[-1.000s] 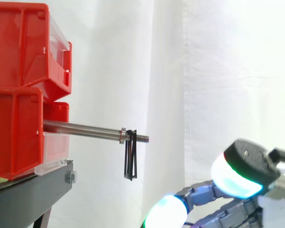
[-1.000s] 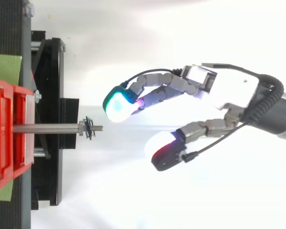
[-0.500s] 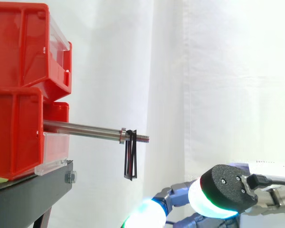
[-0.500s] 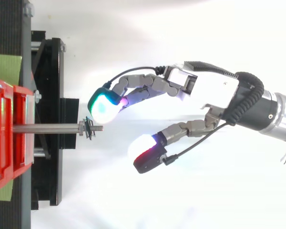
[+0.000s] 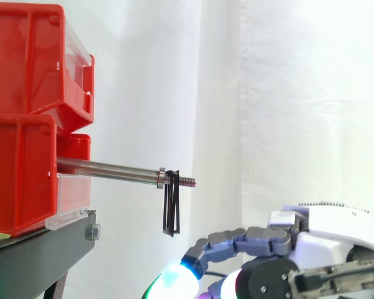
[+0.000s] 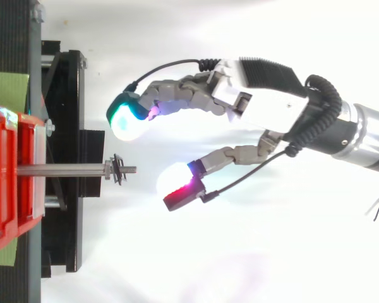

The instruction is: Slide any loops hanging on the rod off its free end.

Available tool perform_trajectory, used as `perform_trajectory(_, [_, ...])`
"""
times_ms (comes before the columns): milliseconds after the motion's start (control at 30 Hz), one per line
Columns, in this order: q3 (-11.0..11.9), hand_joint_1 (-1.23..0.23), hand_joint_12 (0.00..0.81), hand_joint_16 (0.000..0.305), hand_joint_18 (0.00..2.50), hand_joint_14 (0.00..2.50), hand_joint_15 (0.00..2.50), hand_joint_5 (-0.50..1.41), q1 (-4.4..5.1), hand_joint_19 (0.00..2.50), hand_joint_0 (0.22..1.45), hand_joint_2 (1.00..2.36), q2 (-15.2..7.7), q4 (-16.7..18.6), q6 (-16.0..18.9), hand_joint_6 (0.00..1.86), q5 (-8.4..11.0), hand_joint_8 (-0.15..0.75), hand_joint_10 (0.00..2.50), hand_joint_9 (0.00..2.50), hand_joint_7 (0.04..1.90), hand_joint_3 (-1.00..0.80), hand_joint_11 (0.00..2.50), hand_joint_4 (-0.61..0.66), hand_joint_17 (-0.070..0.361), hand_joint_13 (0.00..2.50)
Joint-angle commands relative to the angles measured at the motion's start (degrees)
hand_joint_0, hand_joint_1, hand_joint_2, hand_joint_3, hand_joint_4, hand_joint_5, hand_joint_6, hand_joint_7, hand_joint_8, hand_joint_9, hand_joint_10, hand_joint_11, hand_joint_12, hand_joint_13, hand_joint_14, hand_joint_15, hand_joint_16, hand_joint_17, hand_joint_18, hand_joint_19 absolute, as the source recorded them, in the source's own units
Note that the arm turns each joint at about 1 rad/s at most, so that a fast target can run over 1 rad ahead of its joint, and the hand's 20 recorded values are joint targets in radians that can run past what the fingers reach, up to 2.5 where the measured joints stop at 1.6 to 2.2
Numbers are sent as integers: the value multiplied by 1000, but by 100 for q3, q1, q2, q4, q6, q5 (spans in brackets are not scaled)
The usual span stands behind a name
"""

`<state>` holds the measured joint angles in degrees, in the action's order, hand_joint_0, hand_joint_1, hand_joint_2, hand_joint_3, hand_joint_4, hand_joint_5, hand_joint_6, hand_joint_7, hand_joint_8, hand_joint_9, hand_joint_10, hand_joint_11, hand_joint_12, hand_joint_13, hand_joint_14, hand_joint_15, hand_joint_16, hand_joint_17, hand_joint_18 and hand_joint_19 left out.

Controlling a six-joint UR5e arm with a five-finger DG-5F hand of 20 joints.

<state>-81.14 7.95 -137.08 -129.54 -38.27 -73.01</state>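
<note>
Red bins (image 5: pixel 25 124), black stand (image 5: pixel 40 255) behind loops (image 5: pixel 171 208)

We see a slim steel rod (image 5: pixel 106 168) jutting from between the stacked red bins (image 5: pixel 25 124), close to level and dipping slightly toward its free end. Near that end sits a metal collar (image 5: pixel 161 178), with a short threaded tip (image 5: pixel 187 181) beyond it. Black loops (image 5: pixel 171 210) hang on the thread just past the collar, drooping straight down in a narrow bundle. From above we see them as a thin dark sliver across the rod.
</note>
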Motion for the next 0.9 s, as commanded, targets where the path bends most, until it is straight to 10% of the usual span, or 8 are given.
perform_trajectory(0, [125,-737,385,61,635,8,209,-195,-30,469,560,1000,-108,-10,48,503,-126,320,13,685,956,-500,286,249,137,720])
perform_trajectory(167, [309,-710,387,61,637,9,210,-191,-74,471,554,1001,-108,-19,-233,504,-416,323,13,702,952,-494,296,252,138,723])
perform_trajectory(433, [432,-612,389,63,654,9,222,-178,-188,504,545,1002,-108,17,-954,504,-1391,336,11,748,951,-478,292,264,142,745])
perform_trajectory(867, [494,-547,390,65,685,9,233,-166,-285,526,548,1003,-108,96,-963,504,-1418,342,11,789,928,-468,294,267,145,774])
